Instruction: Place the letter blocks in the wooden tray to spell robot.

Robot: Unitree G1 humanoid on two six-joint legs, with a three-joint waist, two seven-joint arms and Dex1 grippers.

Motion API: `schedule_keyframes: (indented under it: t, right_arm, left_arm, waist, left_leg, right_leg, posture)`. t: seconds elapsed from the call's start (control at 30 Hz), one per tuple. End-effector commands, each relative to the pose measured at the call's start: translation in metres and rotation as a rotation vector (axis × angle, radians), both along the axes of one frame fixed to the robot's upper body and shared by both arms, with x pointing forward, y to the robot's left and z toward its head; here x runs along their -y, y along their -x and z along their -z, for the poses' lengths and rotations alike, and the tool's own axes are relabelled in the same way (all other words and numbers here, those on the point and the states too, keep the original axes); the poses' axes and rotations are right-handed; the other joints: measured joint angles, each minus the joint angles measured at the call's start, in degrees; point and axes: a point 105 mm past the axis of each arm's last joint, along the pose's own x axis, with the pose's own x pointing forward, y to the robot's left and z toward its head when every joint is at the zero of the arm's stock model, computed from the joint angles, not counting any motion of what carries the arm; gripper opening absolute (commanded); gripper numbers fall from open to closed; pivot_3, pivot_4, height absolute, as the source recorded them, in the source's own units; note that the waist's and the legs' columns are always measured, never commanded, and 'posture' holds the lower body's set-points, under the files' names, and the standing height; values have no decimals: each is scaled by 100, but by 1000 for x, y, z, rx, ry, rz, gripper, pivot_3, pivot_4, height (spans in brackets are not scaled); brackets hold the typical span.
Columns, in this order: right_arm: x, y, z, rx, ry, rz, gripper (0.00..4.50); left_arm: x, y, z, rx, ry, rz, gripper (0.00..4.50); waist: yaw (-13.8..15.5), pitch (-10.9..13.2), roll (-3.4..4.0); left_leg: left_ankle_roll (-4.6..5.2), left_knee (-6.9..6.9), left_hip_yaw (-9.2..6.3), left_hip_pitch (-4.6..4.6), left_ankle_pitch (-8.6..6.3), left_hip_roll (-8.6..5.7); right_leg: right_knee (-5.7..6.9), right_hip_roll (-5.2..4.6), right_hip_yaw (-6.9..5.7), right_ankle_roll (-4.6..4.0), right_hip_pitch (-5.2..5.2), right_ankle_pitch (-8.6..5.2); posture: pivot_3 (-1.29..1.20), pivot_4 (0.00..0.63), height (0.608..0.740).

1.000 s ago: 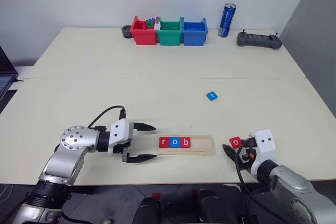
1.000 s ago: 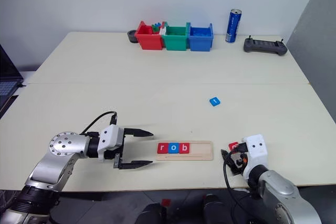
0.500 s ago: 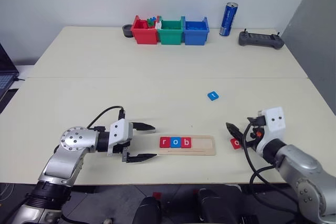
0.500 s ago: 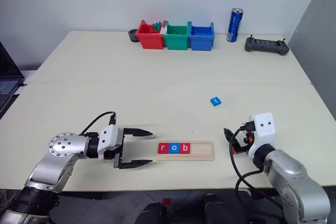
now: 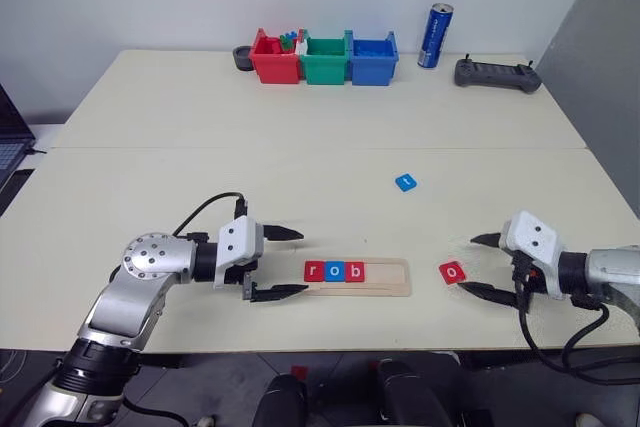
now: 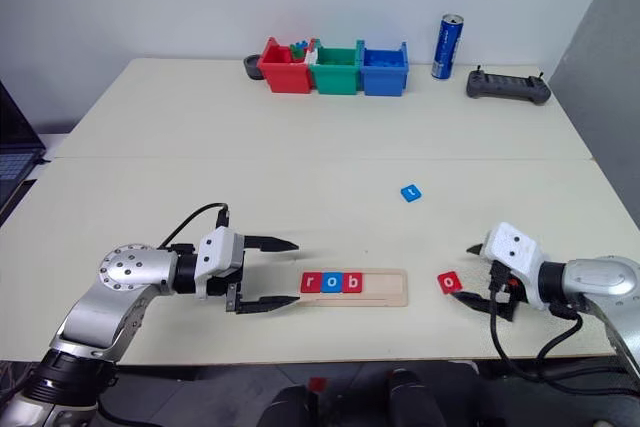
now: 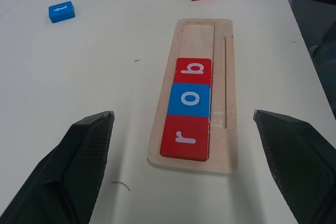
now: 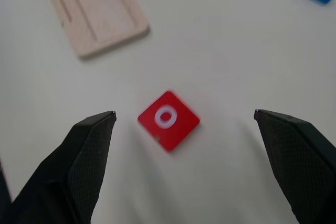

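- Since r, o, b already sit in the wooden tray (image 5: 357, 276), two slots stay free.
- Right gripper (image 5: 484, 265) gapes wide, empty, facing the red o block (image 5: 452, 271).
- Left gripper (image 5: 281, 262) is open too, holding nothing.

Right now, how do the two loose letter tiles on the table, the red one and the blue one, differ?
The red square tile with a white o lies just off the pale wooden tray's empty end, between the right gripper's open fingers; the blue square tile lies farther back, away from both grippers. Its letter is a white t. Both rest flat on the table, outside the tray.
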Motion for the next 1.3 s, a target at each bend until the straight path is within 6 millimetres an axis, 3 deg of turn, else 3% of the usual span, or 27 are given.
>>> schedule_keyframes:
  t: [0.03,0.47,0.6,0.77,0.93,1.1,1.3]
  right_arm:
    - [-2,-4,1,18,43,-123,4488]
    - [-15,-20,17,-23,52,-236,4488]
    - [-15,-20,25,-48,63,-243,3214]
    - [-16,-19,22,-52,62,-247,1449]
    - [-32,-16,5,-24,39,-285,1401]
    - [-72,-8,-11,23,15,-351,1401]
    - [-104,-11,-3,21,9,-349,1401]
  left_arm:
    - [4,1,-11,40,19,20,4500]
    - [3,2,-11,38,17,8,4500]
    - [4,2,-12,39,19,7,4500]
    - [4,4,-13,39,12,2,4500]
    - [4,5,-14,38,7,-2,4500]
    - [-3,5,-11,39,-30,-15,4500]
    - [-4,5,-10,36,-30,-20,4500]
  waist:
    - [-5,0,0]
    - [5,1,1]
    - [6,2,2]
    - [8,1,1]
    - [14,2,2]
    - [-8,3,4]
    - [10,3,4]
  left_leg:
    - [0,0,0,0,0,0]
    - [0,1,-1,1,0,-1]
    - [-1,2,-2,1,0,-1]
    - [-1,2,-3,2,0,-1]
    - [-1,2,-4,2,0,-1]
    - [-1,1,-5,4,0,1]
    - [-1,2,-7,0,1,-1]
  right_leg:
    - [0,0,-1,-2,0,1]
    - [2,-1,-1,-18,0,11]
    - [3,-2,-1,-21,0,12]
    - [4,-2,-2,-22,1,13]
    - [5,-1,-2,-23,1,14]
    - [6,0,-2,-20,1,12]
    - [4,-1,-4,-20,0,12]
  posture:
    - [0,150,740]
    - [0,150,740]
    - [0,150,740]
    - [0,150,740]
    - [0,150,740]
    - [0,150,740]
    - [0,150,740]
